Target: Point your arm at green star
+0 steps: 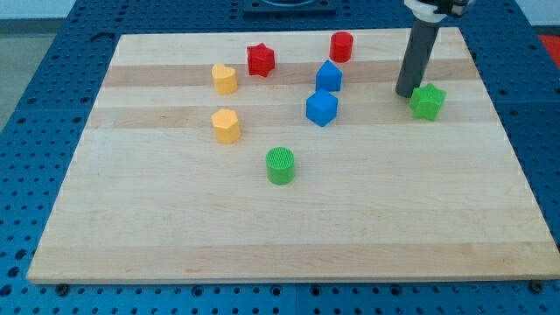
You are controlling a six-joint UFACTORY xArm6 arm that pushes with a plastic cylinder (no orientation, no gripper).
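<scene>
The green star (pixel 428 101) sits on the wooden board (pixel 289 219) at the view's right, near the top. My tip (pixel 406 93) stands just to the star's left, almost touching it or touching it; I cannot tell which. The dark rod rises from there to the view's top edge.
A green cylinder (pixel 280 165) lies near the middle. Two blue blocks (pixel 322 108) (pixel 328 76) sit left of my tip. A red cylinder (pixel 341 46) and a red star (pixel 260 59) are near the top. Two yellow blocks (pixel 225 79) (pixel 227 126) are at the left.
</scene>
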